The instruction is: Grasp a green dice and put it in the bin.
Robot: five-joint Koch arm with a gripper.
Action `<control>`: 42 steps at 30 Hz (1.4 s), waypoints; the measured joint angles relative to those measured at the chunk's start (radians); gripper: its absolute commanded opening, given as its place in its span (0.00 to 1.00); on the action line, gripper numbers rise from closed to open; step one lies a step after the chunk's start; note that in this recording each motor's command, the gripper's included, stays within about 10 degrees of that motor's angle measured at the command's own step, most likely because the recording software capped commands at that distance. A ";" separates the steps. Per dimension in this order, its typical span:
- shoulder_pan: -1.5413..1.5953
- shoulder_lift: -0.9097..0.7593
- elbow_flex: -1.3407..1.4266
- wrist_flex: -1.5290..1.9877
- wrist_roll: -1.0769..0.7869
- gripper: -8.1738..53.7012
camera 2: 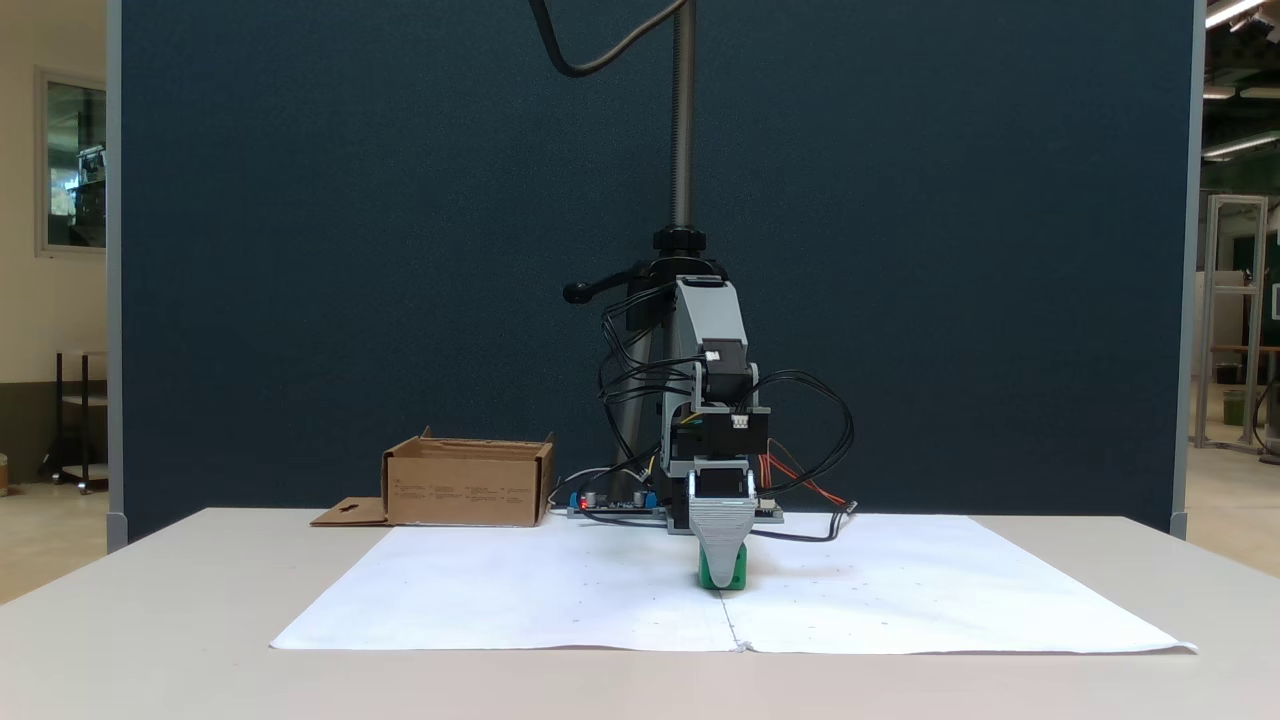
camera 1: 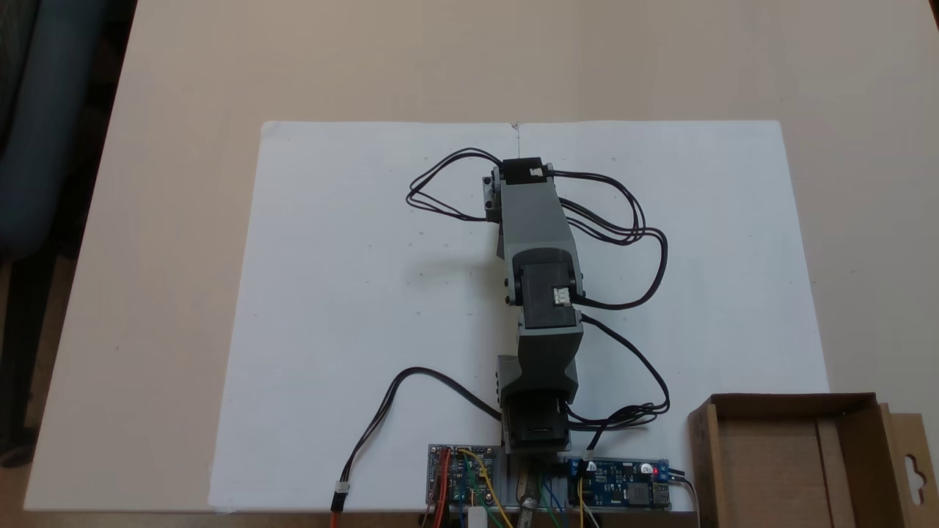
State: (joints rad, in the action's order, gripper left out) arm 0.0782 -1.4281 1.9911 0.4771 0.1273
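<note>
The green dice (camera 2: 738, 577) rests on the white paper near its front edge, with green showing on both sides of the grey finger in front of it. My gripper (camera 2: 722, 566) points straight down at the dice, its tip at table height. One jaw hides the other, so the opening cannot be read. From above, the stretched-out arm (camera 1: 534, 242) covers the dice. The bin (camera 2: 465, 490) is an open brown cardboard box beside the arm's base, with its rim (camera 1: 792, 400) at the lower right seen from above. The flap (camera 1: 913, 469) has a hang-hole cutout.
A large white paper sheet (camera 1: 352, 308) covers the middle of the beige table (camera 1: 183, 147). Circuit boards (camera 1: 620, 484) and black cables (camera 1: 623, 220) lie around the arm's base. A camera pole (camera 2: 682, 120) and a dark blue partition stand behind.
</note>
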 measured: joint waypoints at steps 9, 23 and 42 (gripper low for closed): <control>-0.015 0.002 0.002 -0.002 0.000 0.63; -0.017 -0.002 0.002 -0.003 0.000 0.32; -0.127 -0.359 -0.319 0.160 -0.112 0.32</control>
State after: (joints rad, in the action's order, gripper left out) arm -0.0491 -1.7871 1.6720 0.6366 0.0153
